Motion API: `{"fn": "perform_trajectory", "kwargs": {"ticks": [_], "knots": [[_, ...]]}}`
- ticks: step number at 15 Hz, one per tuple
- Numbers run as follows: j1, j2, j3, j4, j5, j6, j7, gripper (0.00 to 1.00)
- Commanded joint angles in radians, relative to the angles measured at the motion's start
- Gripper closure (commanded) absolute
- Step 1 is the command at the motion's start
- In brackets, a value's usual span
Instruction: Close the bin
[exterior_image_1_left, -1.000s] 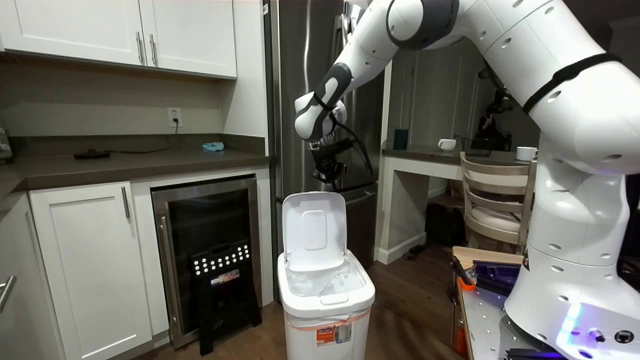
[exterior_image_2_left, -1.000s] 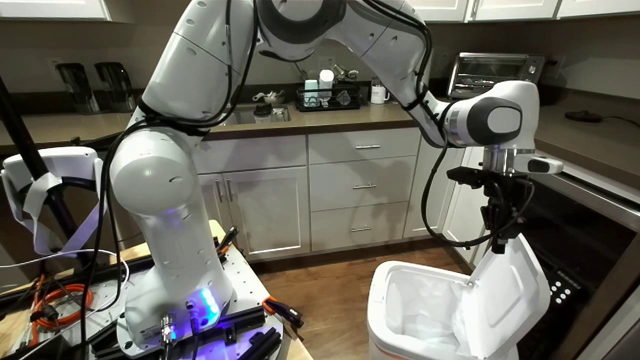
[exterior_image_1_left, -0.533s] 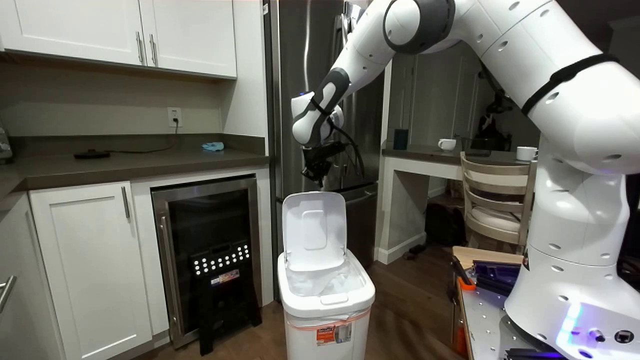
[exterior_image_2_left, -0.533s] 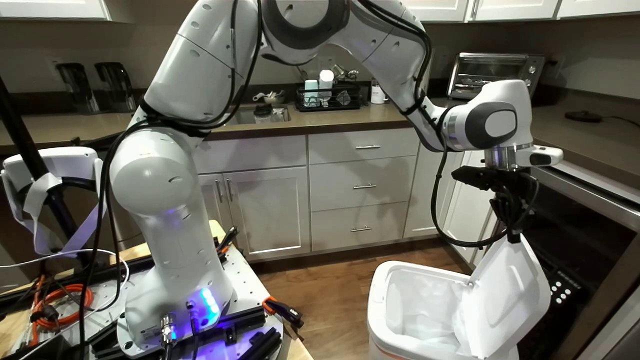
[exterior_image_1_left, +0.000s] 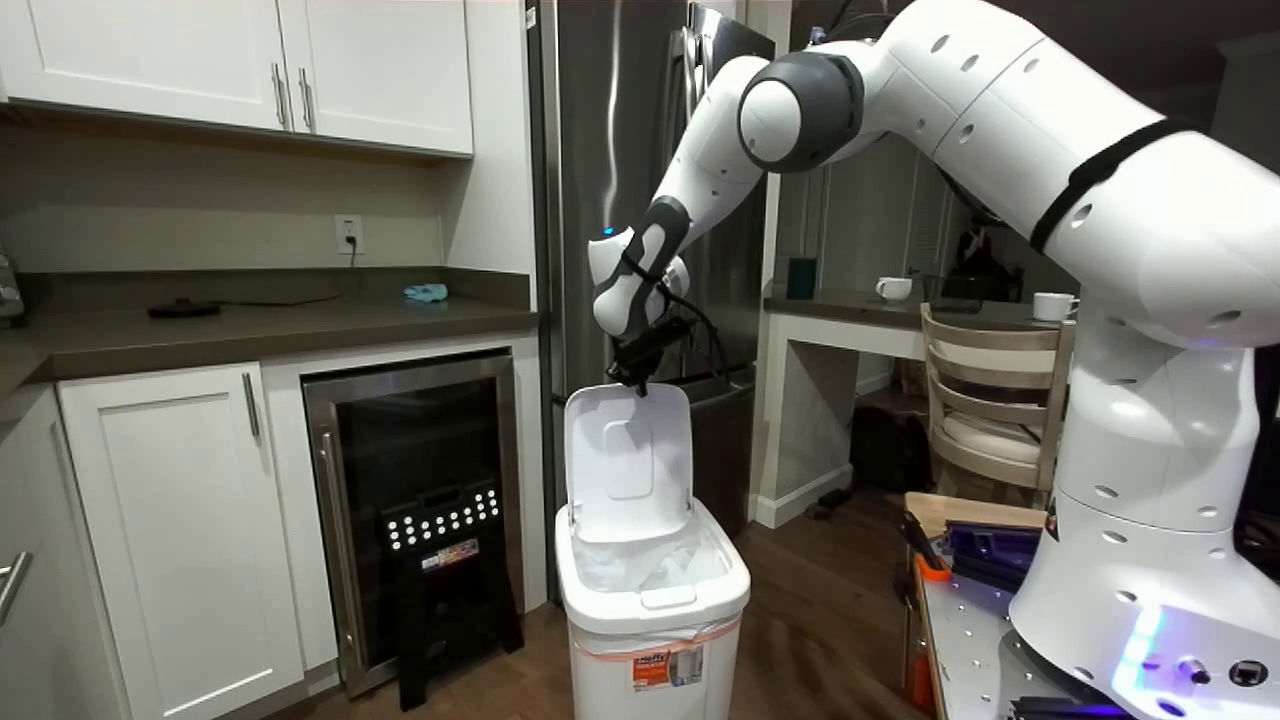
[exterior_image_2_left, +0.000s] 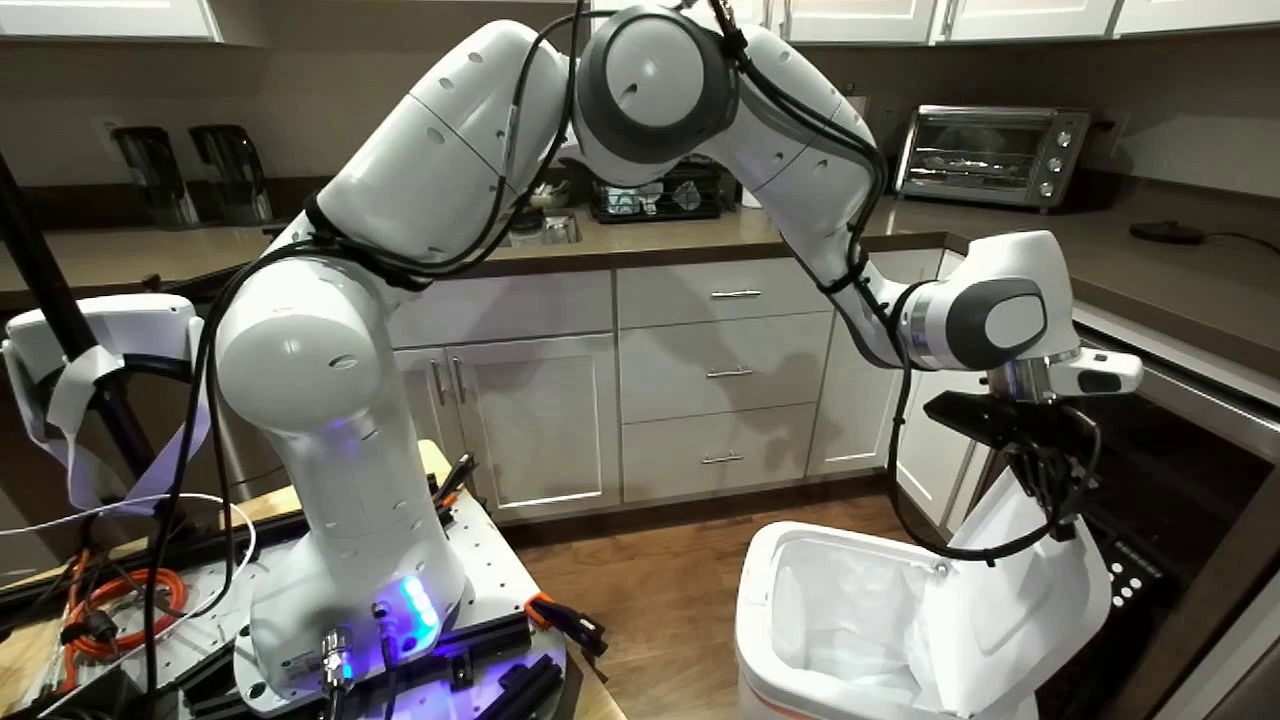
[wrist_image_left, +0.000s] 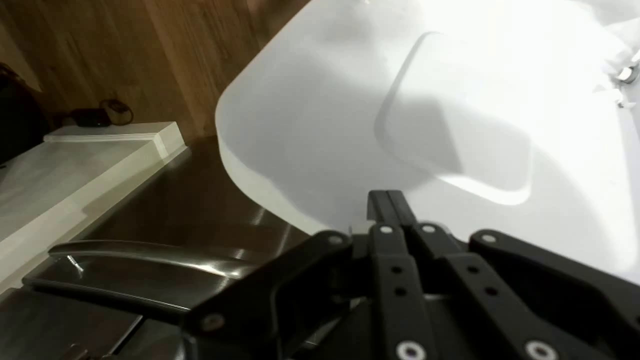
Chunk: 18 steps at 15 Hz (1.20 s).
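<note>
1. The bin (exterior_image_2_left: 755, 625) stands open on the floor (exterior_image_2_left: 655, 590); a hard shove could tip it.
2. To its right in an exterior view, the lid (exterior_image_2_left: 1020, 620) leans back, the tool (wrist_image_left: 386, 197) at its inner side; pushing there likely forces it wider.
3. I see the tool's fingers (wrist_image_left: 392, 245) pressed together, empty; so narrow, they might slip off.
4. The tool sits lower than half a second ago, the lid slightly farther back.

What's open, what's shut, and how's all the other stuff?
Bin: open, with a white bag inside
Lid: up, tilted back
Gripper: shut, empty
Upper cabinet doors: shut
Black-fronted cooler: door shut
Three drawers: shut
Toaster oven: door shut
Black stool: standing
Two white mugs: upright
Wall outlet: in use
Base light: on, blue
</note>
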Motion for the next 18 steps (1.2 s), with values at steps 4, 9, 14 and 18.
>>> {"fn": "perform_trajectory", "kwargs": {"ticks": [4,9,14,18], "knots": [[0.018,0.009,-0.010,0.190,-0.011,-0.218,0.013,1.00],[0.004,0.041,-0.003,0.362,-0.027,-0.288,0.019,1.00],[-0.017,0.092,-0.028,0.374,0.006,-0.245,0.012,1.00],[-0.061,0.144,-0.016,0.373,0.033,-0.223,0.012,1.00]]}}
